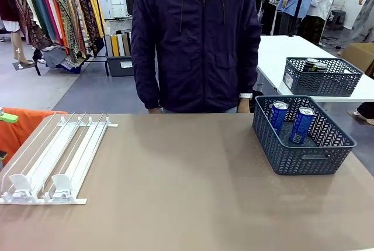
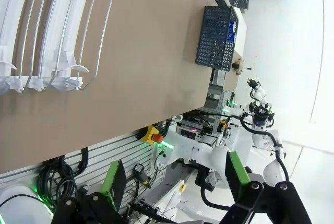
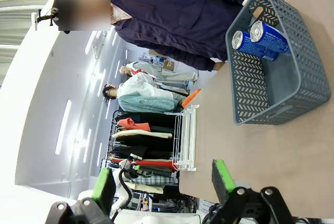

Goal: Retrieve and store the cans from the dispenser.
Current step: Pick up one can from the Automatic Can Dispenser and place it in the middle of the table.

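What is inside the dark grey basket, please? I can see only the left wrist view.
Observer: Two blue slim drink cans stand upright in the dark grey perforated plastic basket.
Operator: Thank you. Is the right pincer holding anything?
Observer: No, the right pincer is open with nothing between its fingers.
Operator: Are there other cans anywhere?
Observer: Yes, dark cans sit in a second grey basket on the white table beyond.

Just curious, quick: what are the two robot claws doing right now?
Left gripper: open, holding nothing.
Right gripper: open, holding nothing.
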